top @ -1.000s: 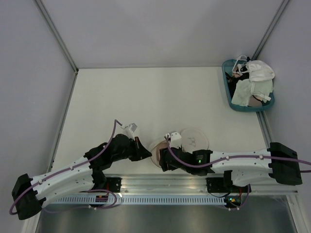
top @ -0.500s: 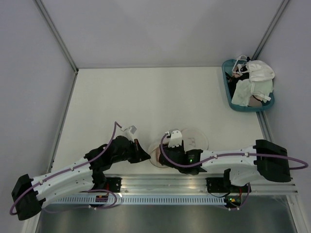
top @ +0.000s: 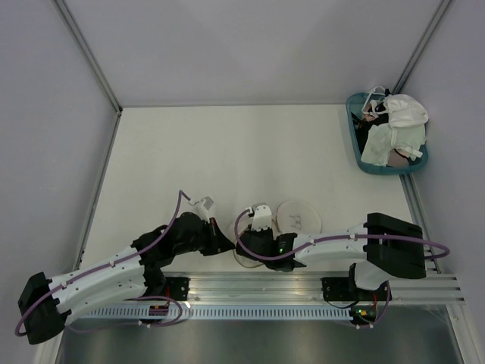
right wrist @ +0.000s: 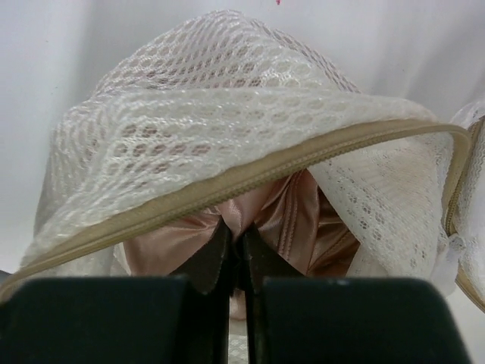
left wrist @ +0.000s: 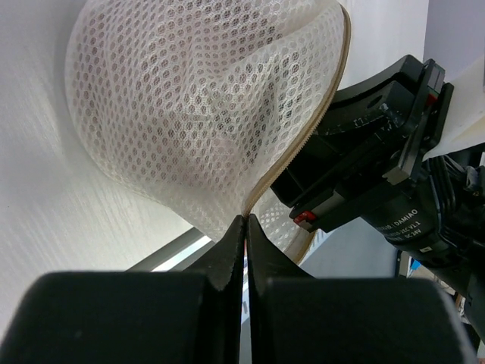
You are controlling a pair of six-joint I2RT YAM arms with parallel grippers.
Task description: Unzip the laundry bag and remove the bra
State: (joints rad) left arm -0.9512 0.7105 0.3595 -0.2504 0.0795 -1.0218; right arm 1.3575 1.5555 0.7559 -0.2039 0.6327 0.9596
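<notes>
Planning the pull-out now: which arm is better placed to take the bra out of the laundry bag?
Right. The right gripper is inside the unzipped laundry bag, shut on the pink bra. The left gripper only pinches the bag's tan rim, anchoring it.

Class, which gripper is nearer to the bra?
Right. The right gripper has its fingers shut on the bra inside the laundry bag; the left gripper only pinches the bag's rim, outside it.

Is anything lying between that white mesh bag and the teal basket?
No. In the top view, only bare table separates the laundry bag from the teal basket.
</notes>
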